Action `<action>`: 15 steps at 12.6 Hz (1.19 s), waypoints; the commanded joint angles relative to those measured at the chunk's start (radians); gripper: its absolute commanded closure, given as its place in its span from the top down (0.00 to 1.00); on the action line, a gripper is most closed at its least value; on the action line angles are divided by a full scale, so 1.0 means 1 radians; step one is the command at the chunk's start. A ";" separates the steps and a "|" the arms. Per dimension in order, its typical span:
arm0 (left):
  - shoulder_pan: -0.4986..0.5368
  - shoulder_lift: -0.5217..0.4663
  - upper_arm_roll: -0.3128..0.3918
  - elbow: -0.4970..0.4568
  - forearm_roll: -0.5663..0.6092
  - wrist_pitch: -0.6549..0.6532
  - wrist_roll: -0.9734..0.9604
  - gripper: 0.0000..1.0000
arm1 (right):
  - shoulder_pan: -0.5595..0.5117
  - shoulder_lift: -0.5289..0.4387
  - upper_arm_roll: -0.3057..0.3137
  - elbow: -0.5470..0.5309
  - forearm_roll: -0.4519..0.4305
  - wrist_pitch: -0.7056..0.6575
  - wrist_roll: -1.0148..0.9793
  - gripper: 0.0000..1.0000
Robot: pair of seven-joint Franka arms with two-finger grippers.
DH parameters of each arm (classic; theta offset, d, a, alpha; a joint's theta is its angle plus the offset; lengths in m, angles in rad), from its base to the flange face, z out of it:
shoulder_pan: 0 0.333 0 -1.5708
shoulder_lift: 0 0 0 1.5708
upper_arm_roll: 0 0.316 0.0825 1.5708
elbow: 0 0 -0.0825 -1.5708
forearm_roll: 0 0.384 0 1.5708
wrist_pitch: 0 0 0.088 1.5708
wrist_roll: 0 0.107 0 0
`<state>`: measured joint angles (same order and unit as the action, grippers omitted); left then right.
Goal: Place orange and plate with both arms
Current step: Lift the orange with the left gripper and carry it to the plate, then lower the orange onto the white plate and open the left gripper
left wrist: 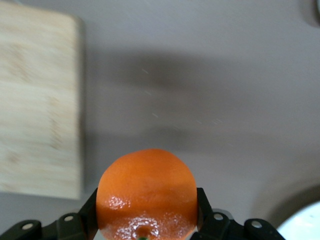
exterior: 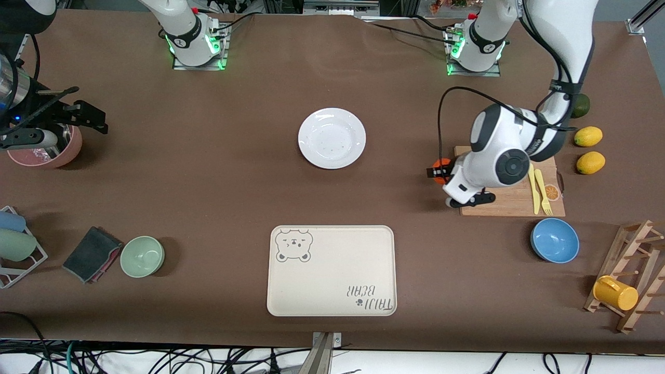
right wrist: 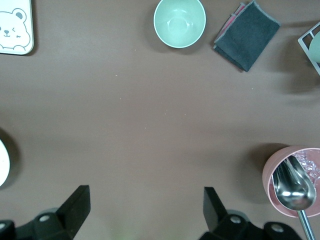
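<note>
While clamping orange (left wrist: 146, 192), left gripper (exterior: 440, 173) aloft.

The small, glossy orange (left wrist: 146, 200) is clamped in the left tool (exterior: 440, 173) above the tabletop, while the empty white plate (exterior: 332, 138) lies flat mid-tabletop.

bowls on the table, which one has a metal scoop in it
The pink bowl at the right arm's end holds the scoop; the green bowl and blue bowl hold nothing.

White arms, grey joints, black cables, green-lit bases
</note>
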<state>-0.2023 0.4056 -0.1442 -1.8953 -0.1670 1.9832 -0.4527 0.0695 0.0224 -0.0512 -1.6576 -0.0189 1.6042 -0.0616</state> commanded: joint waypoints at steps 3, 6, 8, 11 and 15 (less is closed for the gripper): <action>0.001 -0.044 -0.202 -0.008 -0.023 -0.014 -0.220 0.27 | -0.002 0.002 0.002 0.016 -0.001 -0.018 -0.012 1.00; -0.014 -0.028 -0.328 -0.011 -0.022 0.066 -0.361 0.28 | -0.002 0.002 0.002 0.018 -0.001 -0.024 -0.014 1.00; -0.093 0.005 -0.336 -0.011 -0.017 0.144 -0.470 0.28 | -0.002 0.002 0.002 0.018 -0.001 -0.024 -0.014 1.00; -0.213 0.093 -0.334 -0.019 -0.006 0.336 -0.605 0.28 | -0.002 0.002 0.005 0.018 0.001 -0.024 -0.009 1.00; -0.276 0.194 -0.330 -0.019 0.075 0.469 -0.707 0.28 | -0.002 0.002 0.005 0.018 0.001 -0.029 -0.004 1.00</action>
<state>-0.4741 0.5687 -0.4825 -1.9226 -0.1465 2.4129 -1.1050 0.0697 0.0225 -0.0502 -1.6576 -0.0187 1.5983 -0.0616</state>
